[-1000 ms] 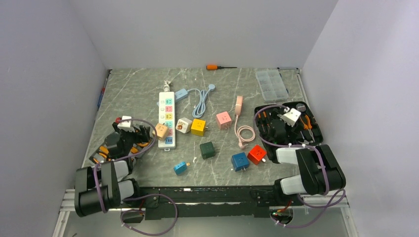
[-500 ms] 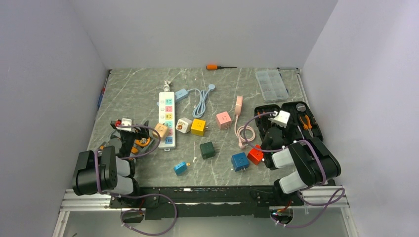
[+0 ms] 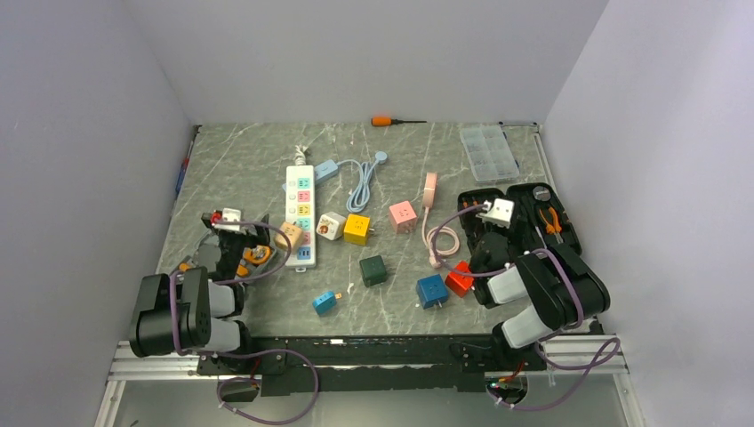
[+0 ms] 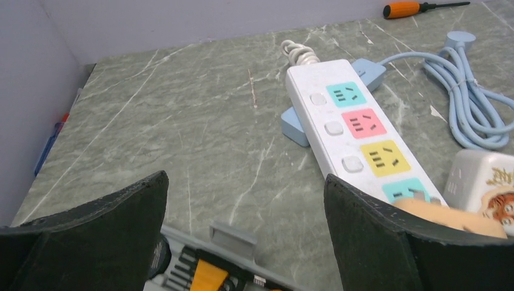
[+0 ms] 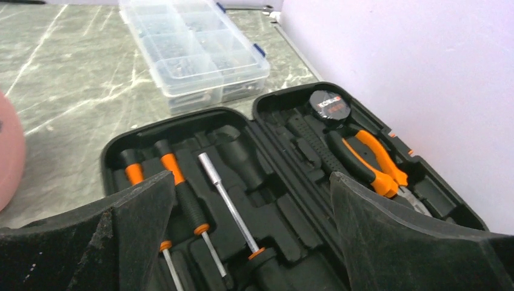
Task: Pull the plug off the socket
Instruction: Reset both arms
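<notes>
The socket, a long white power strip (image 3: 300, 213) with pastel outlets, lies left of centre and also shows in the left wrist view (image 4: 357, 130). A peach cube plug (image 3: 289, 235) sits at the strip's near left side; in the left wrist view (image 4: 451, 215) only its top shows behind my right finger. My left gripper (image 3: 249, 242) is open and empty, raised, just left of the strip's near end, its fingers (image 4: 91, 236) wide apart. My right gripper (image 3: 496, 229) is open and empty over the black tool case (image 5: 339, 200).
Loose cube plugs lie near the strip: white (image 3: 332, 225), yellow (image 3: 357, 229), pink (image 3: 403, 216), dark green (image 3: 372, 269), blue (image 3: 431, 291), red (image 3: 461, 277). A light-blue strip with cord (image 3: 360, 178), a pink cable (image 3: 437, 238), a clear organizer (image 3: 488, 151) and an orange screwdriver (image 3: 391, 121) lie farther back.
My right gripper has moved left over the tool case. My left arm has folded back a little while its gripper stays by the strip's near end. The plug has not moved.
</notes>
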Tool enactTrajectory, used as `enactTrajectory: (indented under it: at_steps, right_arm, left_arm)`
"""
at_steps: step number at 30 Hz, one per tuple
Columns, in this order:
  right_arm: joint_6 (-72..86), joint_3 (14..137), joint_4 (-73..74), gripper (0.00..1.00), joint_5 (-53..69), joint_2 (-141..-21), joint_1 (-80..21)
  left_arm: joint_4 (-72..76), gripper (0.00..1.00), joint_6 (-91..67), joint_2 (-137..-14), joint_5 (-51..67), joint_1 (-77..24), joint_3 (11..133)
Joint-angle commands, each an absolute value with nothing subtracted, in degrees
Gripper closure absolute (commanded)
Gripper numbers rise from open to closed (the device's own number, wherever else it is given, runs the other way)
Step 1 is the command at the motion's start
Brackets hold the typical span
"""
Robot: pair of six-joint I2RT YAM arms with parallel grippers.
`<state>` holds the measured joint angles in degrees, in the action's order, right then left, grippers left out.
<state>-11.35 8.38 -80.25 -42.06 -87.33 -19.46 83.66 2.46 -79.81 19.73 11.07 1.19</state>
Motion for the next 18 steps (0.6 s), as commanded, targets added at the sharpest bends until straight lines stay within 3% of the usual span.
enactTrajectory:
  at_steps: [1,5,11,18]
  right_arm:
    - [-6.0,8.5,-78.0,0.0,-34.0,-84.1,-14.0]
    - [-1.6,5.4,-85.7,0.0,-26.6,-87.3,-7.9]
    - [4.8,14.7,-63.0,0.0,-19.2,-85.1,-1.9]
    - [4.1,13.6,-65.4,0.0,-18.6,-84.9,-1.1]
  left_arm:
    - [69.1,0.01,2.9,-77.3,18.0,10.6,8.7]
    - [63.2,0.01,5.1,-77.2,15.0,7.8,11.9]
    - [62.9,0.01,5.1,-77.4,14.7,7.6,12.1]
    - [63.1,0.01,5.1,-77.3,14.5,7.6,11.9]
